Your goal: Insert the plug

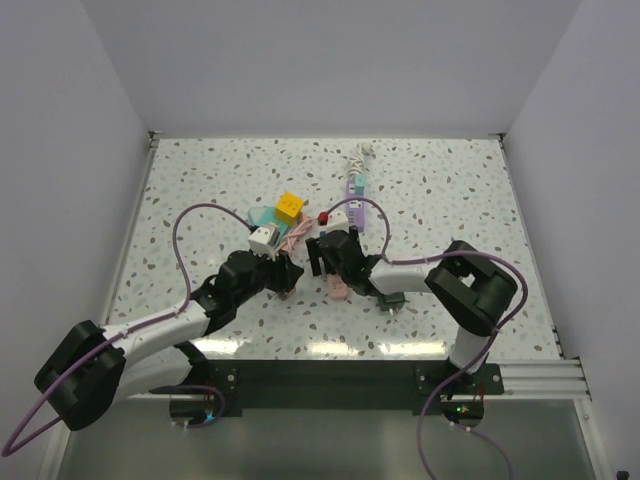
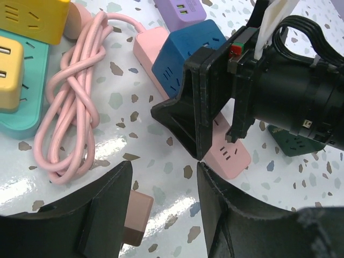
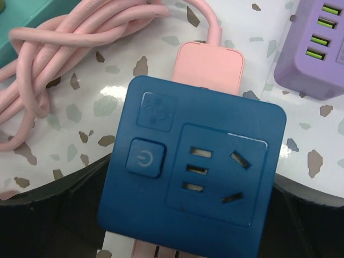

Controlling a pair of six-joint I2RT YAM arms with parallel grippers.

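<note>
Blue socket cube (image 3: 193, 161) on pink strip (image 3: 209, 64); left pincer (image 2: 164, 177) apart, right pincer (image 3: 191, 188) straddling it, grip unclear.

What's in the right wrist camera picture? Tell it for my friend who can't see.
A blue cube socket adapter with a power button fills the middle, sitting on a pink power strip. A bundled pink cable lies upper left and a purple power strip upper right, on a speckled table.
</note>
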